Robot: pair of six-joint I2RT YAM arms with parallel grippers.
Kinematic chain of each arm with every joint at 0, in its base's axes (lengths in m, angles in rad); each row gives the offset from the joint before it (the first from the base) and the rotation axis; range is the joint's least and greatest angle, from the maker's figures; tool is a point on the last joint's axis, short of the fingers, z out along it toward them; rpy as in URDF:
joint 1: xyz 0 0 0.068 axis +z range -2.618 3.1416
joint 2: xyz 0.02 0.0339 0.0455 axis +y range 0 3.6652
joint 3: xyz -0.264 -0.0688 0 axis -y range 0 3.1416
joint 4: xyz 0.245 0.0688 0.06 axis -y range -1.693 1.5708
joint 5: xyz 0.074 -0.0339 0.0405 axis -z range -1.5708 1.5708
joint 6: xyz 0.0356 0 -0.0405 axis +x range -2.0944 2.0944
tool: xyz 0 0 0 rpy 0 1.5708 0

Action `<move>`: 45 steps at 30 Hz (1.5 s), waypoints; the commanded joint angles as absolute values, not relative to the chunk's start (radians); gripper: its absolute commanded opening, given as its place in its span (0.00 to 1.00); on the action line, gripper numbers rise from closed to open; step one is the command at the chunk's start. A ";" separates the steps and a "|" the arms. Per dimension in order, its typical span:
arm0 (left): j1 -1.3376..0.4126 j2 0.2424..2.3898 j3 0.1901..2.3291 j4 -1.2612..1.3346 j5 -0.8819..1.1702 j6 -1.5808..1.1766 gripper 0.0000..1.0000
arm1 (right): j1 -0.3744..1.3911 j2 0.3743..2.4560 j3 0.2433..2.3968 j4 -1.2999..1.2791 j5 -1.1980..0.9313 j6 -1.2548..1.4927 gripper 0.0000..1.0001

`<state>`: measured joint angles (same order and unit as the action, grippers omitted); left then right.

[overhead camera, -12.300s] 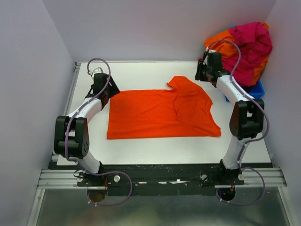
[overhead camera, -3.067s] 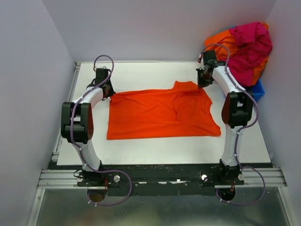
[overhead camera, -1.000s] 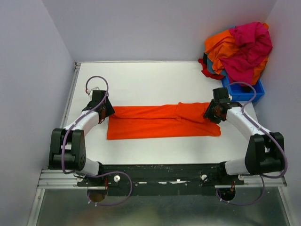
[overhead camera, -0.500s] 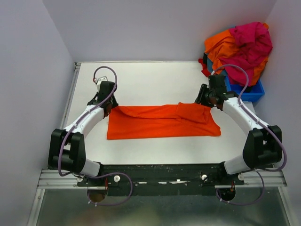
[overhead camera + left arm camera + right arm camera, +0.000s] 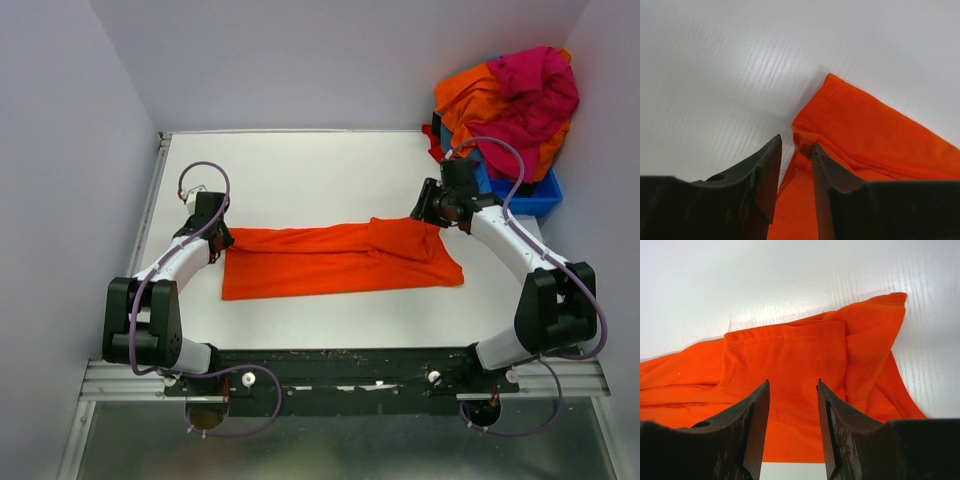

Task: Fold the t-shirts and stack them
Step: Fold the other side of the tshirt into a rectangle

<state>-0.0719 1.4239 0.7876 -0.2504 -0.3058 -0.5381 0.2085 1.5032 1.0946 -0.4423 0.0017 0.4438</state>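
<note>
The bright orange t-shirt [image 5: 340,260] lies on the middle of the white table [image 5: 320,170], doubled over lengthwise into a long narrow band that runs from left to right. Its near edge is fairly straight. At its right end the cloth bunches into overlapping layers, with a sleeve lying across the body.

The left tool [image 5: 218,243] sits at the band's far left corner. In the left wrist view its two fingers [image 5: 767,170] stand a narrow gap apart, with the folded corner of the shirt right at their tips and orange cloth showing in the gap. I cannot tell whether they are pinching the cloth.

The right tool [image 5: 430,208] is at the band's far right corner. In its wrist view the fingers [image 5: 757,415] are parted and released, and the hemmed sleeve lies flat beyond them with nothing caught between.

In the far right corner a blue plastic bin [image 5: 530,195] holds a heap of other t-shirts: a magenta-pink one [image 5: 535,90] on top, an orange one [image 5: 470,95] beside it, and a red one [image 5: 437,145] hanging over the bin's left side.
</note>
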 commanded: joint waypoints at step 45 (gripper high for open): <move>0.021 1.301 0.641 -0.163 -0.222 -0.565 0.52 | 0.212 1.801 1.143 -0.637 0.172 0.839 0.01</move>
